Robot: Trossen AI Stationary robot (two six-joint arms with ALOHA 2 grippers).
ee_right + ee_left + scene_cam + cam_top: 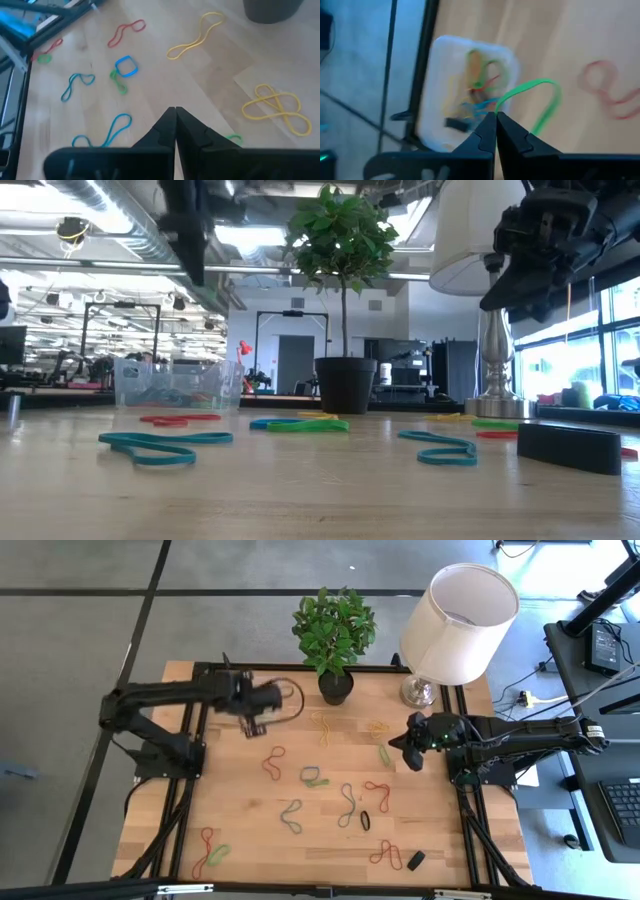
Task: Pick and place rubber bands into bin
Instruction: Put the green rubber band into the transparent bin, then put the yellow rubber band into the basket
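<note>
My left gripper [262,705] [496,116] hovers over the far-left part of the table, shut on a green rubber band [540,97]. Below it sits the clear bin [437,90] [175,385], which holds several coloured bands. My right gripper [412,748] [175,114] is shut and empty, raised above the wood beside a green band [385,753]. Many more bands lie flat on the table: yellow [195,37] [275,107], red [273,762], teal [160,445] and others. My left gripper pinches the green rubber band at one spot of its loop [499,106] between its two shut fingertips, coming from above and pointing down. The band is lifted clear. The remainder of the loop arches out past the fingertips and hangs slack next to the bin.
A black plant pot [336,688] and a lamp with a white shade [455,615] stand along the far edge. A small black block [416,860] lies near the table's near right corner. The black frame rails [200,670] run along the table's sides.
</note>
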